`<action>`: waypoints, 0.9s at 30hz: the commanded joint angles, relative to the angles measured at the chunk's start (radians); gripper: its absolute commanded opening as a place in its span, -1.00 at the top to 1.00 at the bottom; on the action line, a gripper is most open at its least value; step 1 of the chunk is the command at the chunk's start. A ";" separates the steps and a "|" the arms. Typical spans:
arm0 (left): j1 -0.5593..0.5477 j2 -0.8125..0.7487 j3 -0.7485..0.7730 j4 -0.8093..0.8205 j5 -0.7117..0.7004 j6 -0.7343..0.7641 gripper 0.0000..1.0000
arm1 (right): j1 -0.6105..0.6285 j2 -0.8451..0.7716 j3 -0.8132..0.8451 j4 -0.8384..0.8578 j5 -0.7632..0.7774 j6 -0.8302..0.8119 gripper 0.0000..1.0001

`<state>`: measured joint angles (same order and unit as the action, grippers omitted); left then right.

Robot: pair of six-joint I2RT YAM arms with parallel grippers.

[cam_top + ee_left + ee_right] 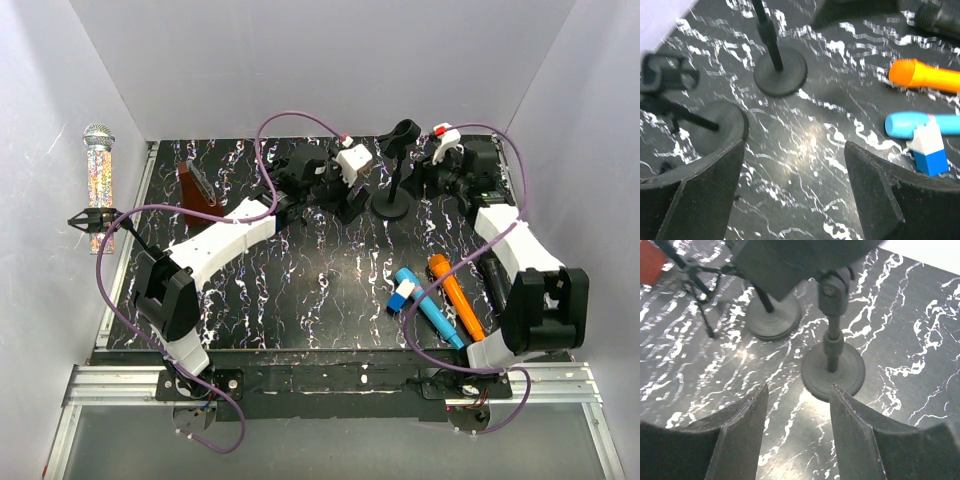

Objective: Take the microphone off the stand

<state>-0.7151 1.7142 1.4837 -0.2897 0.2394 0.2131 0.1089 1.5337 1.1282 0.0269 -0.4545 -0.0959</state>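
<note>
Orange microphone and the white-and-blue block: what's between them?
The blue microphone lies between the orange microphone and the white-and-blue block; both the top external and left wrist views show it.

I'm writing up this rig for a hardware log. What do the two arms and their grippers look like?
Both the left arm and the right arm have white link shells between bulky black joints. A purple cable loops loosely along each. The left gripper and right gripper have broad, matte black, wedge-shaped fingers.
</note>
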 commanded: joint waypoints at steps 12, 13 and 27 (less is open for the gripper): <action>0.009 0.159 0.162 0.465 -0.032 0.034 -0.61 | -0.043 -0.066 0.329 -0.071 -0.095 0.458 -0.59; 0.009 0.177 0.176 0.478 -0.026 0.032 -0.61 | -0.041 -0.051 0.352 -0.071 -0.079 0.461 -0.60; -0.026 0.374 0.389 0.434 -0.028 0.086 -0.42 | -0.035 0.152 0.473 -0.100 0.036 0.423 -0.49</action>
<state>-0.7353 2.1094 1.8301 0.1692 0.1982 0.2790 0.0719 1.6562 1.5753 -0.0654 -0.4400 0.3363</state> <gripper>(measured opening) 0.727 0.770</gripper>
